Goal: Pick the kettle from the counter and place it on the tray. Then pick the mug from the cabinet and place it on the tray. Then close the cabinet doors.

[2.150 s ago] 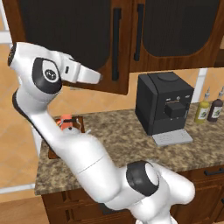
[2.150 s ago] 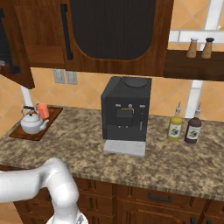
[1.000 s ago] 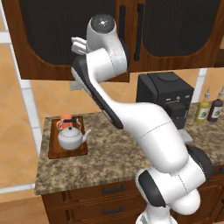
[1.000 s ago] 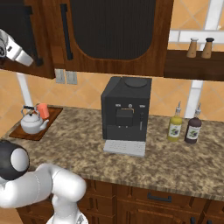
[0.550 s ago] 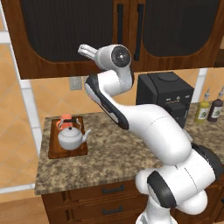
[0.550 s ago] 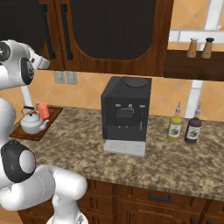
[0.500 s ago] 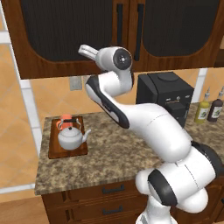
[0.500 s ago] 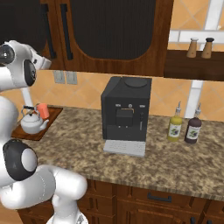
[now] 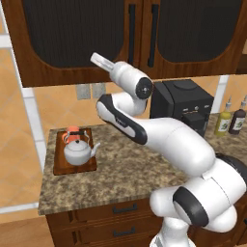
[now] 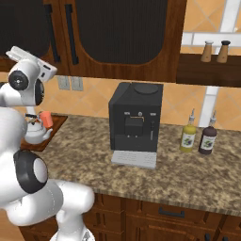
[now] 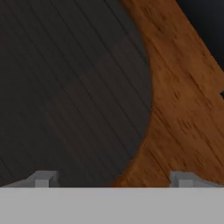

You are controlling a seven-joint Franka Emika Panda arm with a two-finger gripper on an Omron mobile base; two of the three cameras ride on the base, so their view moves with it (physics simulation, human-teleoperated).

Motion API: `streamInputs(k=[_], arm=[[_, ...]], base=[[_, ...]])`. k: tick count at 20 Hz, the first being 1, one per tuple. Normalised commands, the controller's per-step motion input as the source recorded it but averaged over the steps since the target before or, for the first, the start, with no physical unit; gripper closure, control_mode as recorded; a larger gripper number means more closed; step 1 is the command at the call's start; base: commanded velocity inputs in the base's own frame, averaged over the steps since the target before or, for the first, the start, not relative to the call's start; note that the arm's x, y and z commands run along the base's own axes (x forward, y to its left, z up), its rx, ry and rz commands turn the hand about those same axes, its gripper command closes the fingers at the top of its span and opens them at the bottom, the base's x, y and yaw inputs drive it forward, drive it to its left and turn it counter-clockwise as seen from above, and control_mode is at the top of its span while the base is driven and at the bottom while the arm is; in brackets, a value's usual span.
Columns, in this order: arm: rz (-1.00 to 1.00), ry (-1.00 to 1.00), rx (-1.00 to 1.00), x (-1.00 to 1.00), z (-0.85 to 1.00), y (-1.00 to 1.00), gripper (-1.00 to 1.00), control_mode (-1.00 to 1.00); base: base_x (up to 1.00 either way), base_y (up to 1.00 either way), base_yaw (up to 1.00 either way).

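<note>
Claw (image 11: 111,178) now wider open, lower before shut cabinet doors (image 9: 140,34).

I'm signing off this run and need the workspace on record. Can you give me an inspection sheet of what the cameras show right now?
Surface: speckled granite counter, nothing spilled on it.
Job's things: kettle and orange-red mug both stand on the tray at the counter's left end, mug behind the kettle. Cabinet doors appear shut, handles side by side.
Clutter: black coffee machine; two bottles to its right; two shakers on a wall shelf.
Grippers: gripper open, holding nothing, pointed close at a door's mesh panel and wood frame.
Cables: nothing seen.
Surroundings: orange tiled wall, wall outlets, dark drawers below the counter.
</note>
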Motion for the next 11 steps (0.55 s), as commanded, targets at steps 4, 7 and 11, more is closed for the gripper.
streamInputs(k=[4,7,11], arm=[[0.03,-0.11,0.03,0.54,-0.09,0.0,-1.0,-1.0],[0.0,0.0,0.0,0.63,0.0,0.0,-1.0,-1.0],[0.0,0.04,0.0,0.79,0.0,0.0,-1.0,-1.0]], base=[[0.0,0.0,0.0],[0.0,0.0,0.0],[0.0,0.0,0.0]])
